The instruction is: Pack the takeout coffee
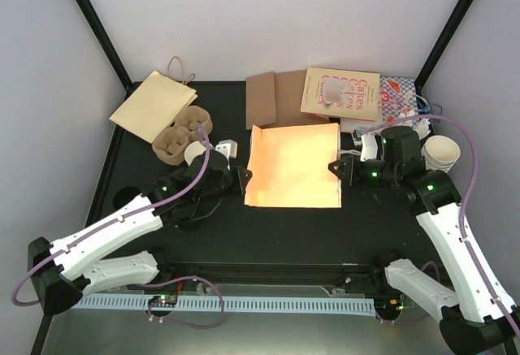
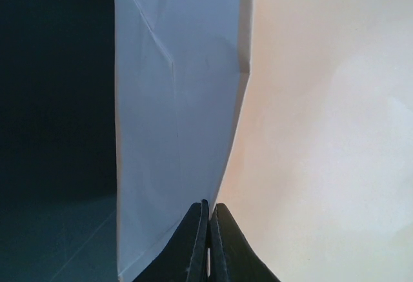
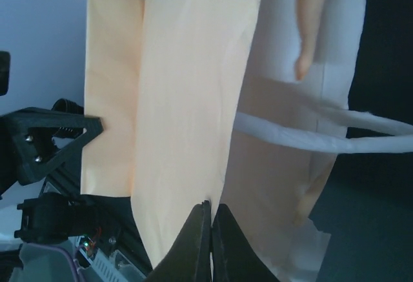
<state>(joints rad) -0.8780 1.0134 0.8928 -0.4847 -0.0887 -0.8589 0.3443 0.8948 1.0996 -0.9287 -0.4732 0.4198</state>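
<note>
A tan paper bag (image 1: 292, 164) is held up over the middle of the black table, mouth toward the right. My left gripper (image 1: 244, 179) is shut on the bag's left edge. In the left wrist view the fingertips (image 2: 208, 208) pinch a thin fold of the bag (image 2: 181, 101). My right gripper (image 1: 335, 168) is shut on the bag's right edge, and its wrist view shows the jaws (image 3: 211, 208) closed on a tan panel (image 3: 187, 101) beside a white handle (image 3: 322, 137). A small white cup (image 1: 195, 153) stands behind my left arm, partly hidden. I see no lid.
A brown pulp cup tray (image 1: 180, 134) and a flat tan bag (image 1: 154, 103) sit at the back left. Brown cardboard (image 1: 272, 95) and books (image 1: 341, 93) lie at the back. A stack of white cups (image 1: 443, 153) stands at the right, behind my right arm.
</note>
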